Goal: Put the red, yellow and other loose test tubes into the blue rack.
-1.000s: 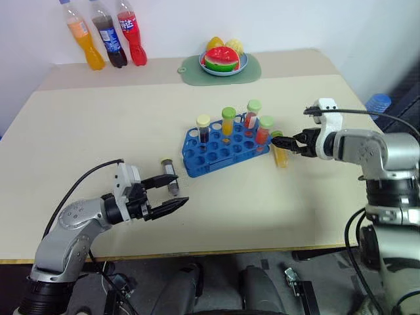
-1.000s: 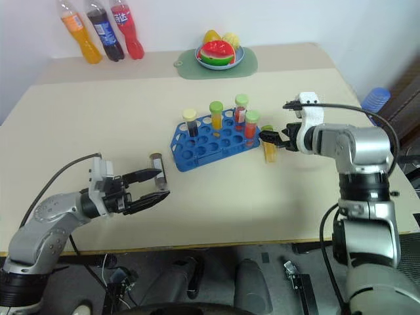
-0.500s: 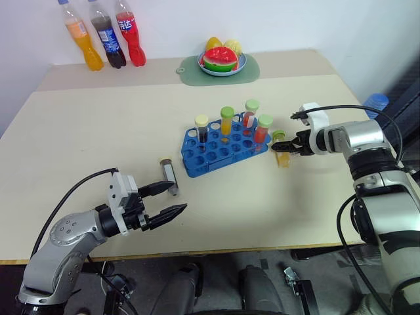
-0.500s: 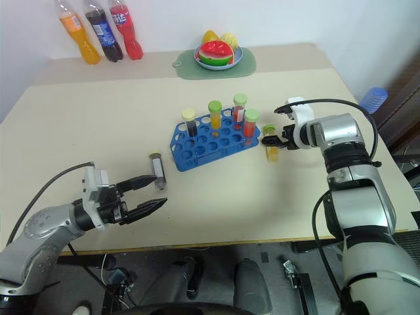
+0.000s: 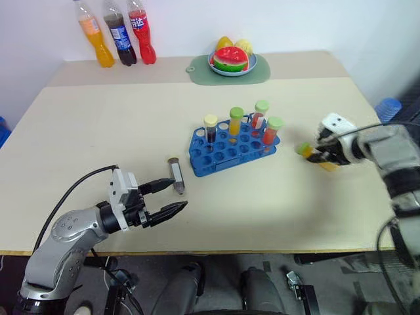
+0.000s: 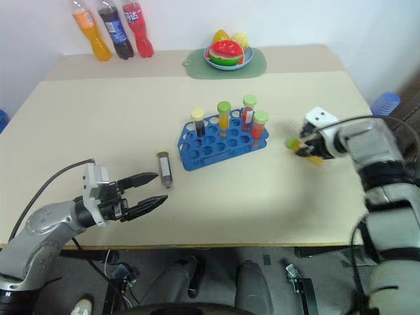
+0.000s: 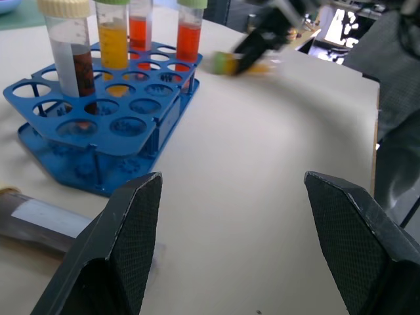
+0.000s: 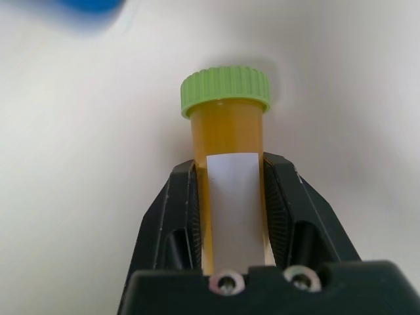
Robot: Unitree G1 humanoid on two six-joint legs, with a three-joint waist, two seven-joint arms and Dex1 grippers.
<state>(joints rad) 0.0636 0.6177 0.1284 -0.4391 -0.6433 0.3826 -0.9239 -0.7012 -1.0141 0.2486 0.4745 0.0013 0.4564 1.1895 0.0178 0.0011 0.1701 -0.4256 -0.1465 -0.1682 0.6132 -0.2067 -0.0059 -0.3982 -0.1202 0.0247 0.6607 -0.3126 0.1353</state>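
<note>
Near edge, left: left claw (image 5: 169,199) open and empty, fingers spread over bare desk (image 5: 98,131). Just beyond it one loose dark tube (image 5: 176,175) lies flat, near the blue rack's (image 5: 226,152) left end. Right side: right claw (image 8: 230,177) clamped on one yellow tube (image 8: 230,164) with green cap; blurred in the head views, so whether the tube clears the desk cannot be told. Rack at desk centre holds four upright tubes: one dark, one yellow, two red. Far edge: three bottles (image 5: 121,33), one fruit plate (image 5: 231,64) on a green mat.
</note>
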